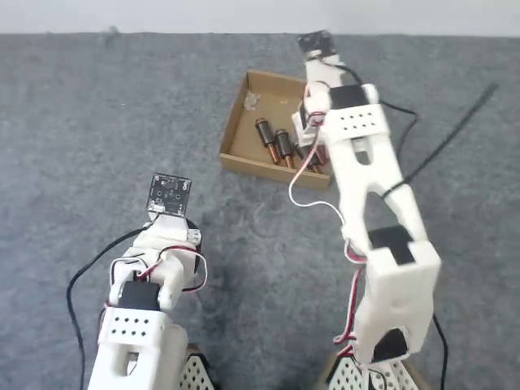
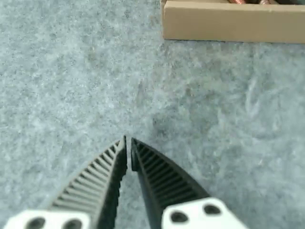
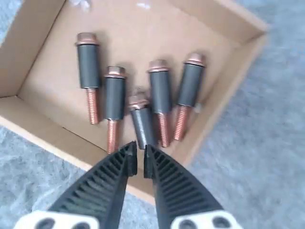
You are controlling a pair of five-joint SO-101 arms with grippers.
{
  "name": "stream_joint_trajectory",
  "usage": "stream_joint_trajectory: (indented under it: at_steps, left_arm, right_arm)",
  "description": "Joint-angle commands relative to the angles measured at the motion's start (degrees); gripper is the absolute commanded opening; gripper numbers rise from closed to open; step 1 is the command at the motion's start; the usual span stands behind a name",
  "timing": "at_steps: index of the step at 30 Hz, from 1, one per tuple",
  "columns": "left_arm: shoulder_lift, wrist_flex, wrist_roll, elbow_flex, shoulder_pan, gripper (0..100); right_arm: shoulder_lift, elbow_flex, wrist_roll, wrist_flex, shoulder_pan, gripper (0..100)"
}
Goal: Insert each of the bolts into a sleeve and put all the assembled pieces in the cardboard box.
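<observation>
The cardboard box (image 3: 228, 28) holds several assembled pieces, each a copper bolt in a dark sleeve (image 3: 88, 59), lying side by side on its floor. My right gripper (image 3: 138, 153) hangs over the box's near wall, shut on nothing, above one more assembled piece (image 3: 142, 123). That piece lies on the floor, its thread out of sight. In the high view the box (image 1: 237, 122) lies at the back centre with three pieces (image 1: 274, 140) showing beside the right arm. My left gripper (image 2: 128, 142) is shut on nothing, low over the carpet, short of the box wall (image 2: 228, 21).
Grey carpet (image 1: 97, 106) covers the whole table. The right arm (image 1: 366, 162) stretches over the box's right side, with wires trailing from it. The left arm (image 1: 154, 268) sits at the front left, well clear of the box.
</observation>
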Motion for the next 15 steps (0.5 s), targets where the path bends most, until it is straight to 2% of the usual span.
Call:
stream_joint_trajectory:
  at_steps: [1, 6, 13, 15]
  left_arm:
    - [-1.1, -1.7, 1.1, -0.5, -0.5, 1]
    - [-9.0, 0.0, 1.3, 1.7, -0.7, 1]
    - [-34.7, 14.0, 1.4, 7.1, -0.4, 1]
    - [-34.5, 15.3, 1.4, 6.9, 0.0, 1]
  right_arm:
    - [-12.2, 8.1, 0.1, -3.6, 2.4, 0.6]
    - [-28.0, 32.1, 0.3, -20.5, 4.6, 0.6]
    - [-45.8, 62.5, 0.4, -37.9, 4.6, 0.6]
    - [-50.0, 69.6, 0.3, -43.2, 5.5, 0.6]
